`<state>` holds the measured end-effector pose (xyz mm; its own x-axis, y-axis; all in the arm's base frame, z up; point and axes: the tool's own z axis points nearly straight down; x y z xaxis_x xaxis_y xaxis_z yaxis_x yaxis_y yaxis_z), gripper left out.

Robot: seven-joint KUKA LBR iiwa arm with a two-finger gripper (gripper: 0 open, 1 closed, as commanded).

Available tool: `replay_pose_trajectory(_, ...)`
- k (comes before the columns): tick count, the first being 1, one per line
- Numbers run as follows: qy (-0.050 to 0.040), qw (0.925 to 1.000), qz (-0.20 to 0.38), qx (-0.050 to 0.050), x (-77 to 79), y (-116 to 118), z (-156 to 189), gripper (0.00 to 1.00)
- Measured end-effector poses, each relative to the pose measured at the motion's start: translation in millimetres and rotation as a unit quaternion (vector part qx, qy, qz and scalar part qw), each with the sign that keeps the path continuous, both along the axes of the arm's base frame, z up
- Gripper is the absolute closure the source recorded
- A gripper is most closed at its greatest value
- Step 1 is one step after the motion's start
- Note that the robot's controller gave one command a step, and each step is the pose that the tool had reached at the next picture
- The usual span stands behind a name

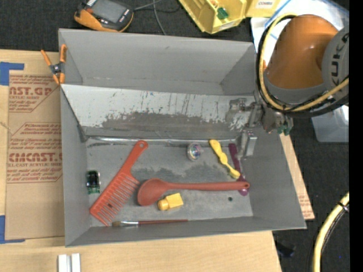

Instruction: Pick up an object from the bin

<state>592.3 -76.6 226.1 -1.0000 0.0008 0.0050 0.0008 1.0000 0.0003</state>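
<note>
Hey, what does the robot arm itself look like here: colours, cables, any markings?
The arm's wrist wears a rounded, glossy orange cover, looped by black and yellowish cables. Dark lettering shows on a pale link beside it. The gripper is bare grey metal.

dark floor [34, 4], pale wooden surface [170, 256]

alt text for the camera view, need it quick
The gripper hangs at the right side of a grey bin, next to a yellow wavy piece. A red spoon, red comb and yellow block lie nearby.
</note>
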Motion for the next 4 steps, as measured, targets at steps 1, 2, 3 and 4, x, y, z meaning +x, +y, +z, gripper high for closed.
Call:
replay_pose_trajectory(1, -0.0041, 1.0, 0.001, -0.001, 1.4, 0.4, 5.1, 0.0)
replay_pose_trajectory(2, -0.0015, 1.0, 0.004, 0.0, -62.8, 54.1, -67.7, 0.0)
replay_pose_trajectory(3, -0.0111, 0.9999, 0.004, -0.002, -72.6, 65.6, -66.5, 0.0)
replay_pose_trajectory(4, -0.0048, 0.9981, -0.062, 0.0, -103.8, 45.4, -79.8, 0.0)
